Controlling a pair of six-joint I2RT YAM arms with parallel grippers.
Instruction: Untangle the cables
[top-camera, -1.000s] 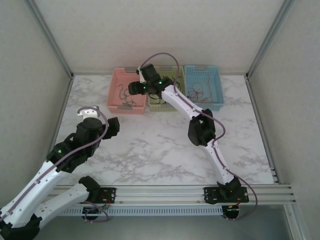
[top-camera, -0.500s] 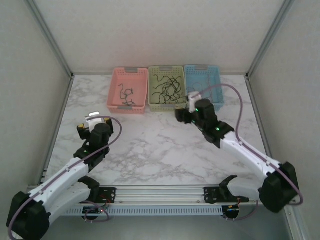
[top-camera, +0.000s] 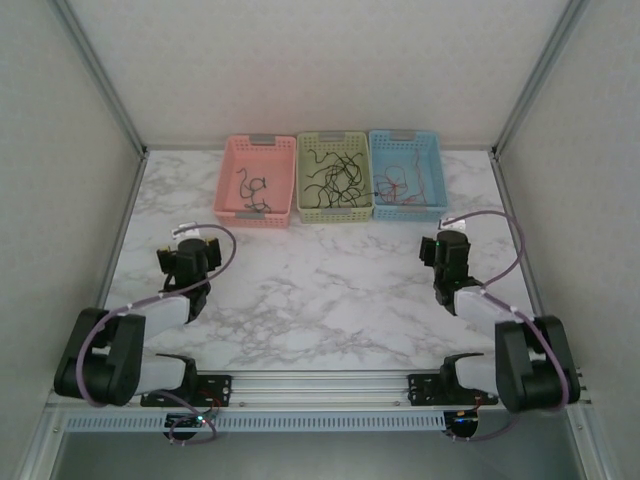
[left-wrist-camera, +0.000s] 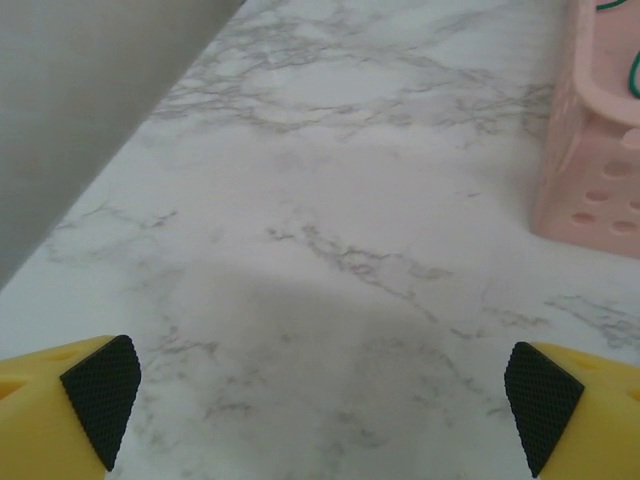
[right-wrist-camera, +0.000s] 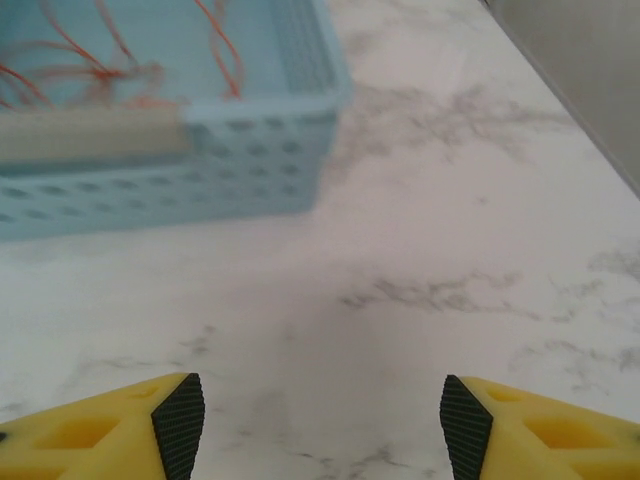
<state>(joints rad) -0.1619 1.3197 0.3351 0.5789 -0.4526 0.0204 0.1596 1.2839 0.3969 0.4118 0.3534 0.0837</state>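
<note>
Rail (top-camera: 320, 382) at 6 o'clock in the top view, both arm bases bolted on it. Left arm (top-camera: 130, 335) folded at 8 o'clock, right arm (top-camera: 500, 330) folded at 4 o'clock, both wrists pointing toward 12.

Left jaws apart: in the left wrist view the black pads (left-wrist-camera: 100, 398) sit at the bottom corners, with bare marble worktop (top-camera: 320, 290) between them. Right jaws apart too: pads (right-wrist-camera: 180, 412) spread, bare marble between.

Mid worktop: open marble runs from both arms up to the baskets.

Cables all at 12 o'clock, lying in three baskets side by side along the far edge. The baskets sit close; cannot tell if they touch.
- Pink basket (top-camera: 256, 219) at 11: a few dark cables (top-camera: 252, 188). Left wrist view catches a green strand (left-wrist-camera: 634, 72) inside it, at 2 o'clock.
- Green basket (top-camera: 335, 213) at 12: dense clump of black cables (top-camera: 335, 178).
- Blue basket (top-camera: 410, 210) at 1: loose red-orange cables (top-camera: 400, 185).

In the way: perforated basket walls stand between the jaws and the cables. The pink basket's corner is at 2 to 3 o'clock ahead of the left jaws. The blue basket's front wall, with a beige tab (right-wrist-camera: 90, 135) on its rim, is at 10 o'clock ahead of the right jaws.

Grey side walls (top-camera: 60, 200) flank the worktop at 9 and 3, and the back wall (top-camera: 320, 70) rises right behind the baskets.
</note>
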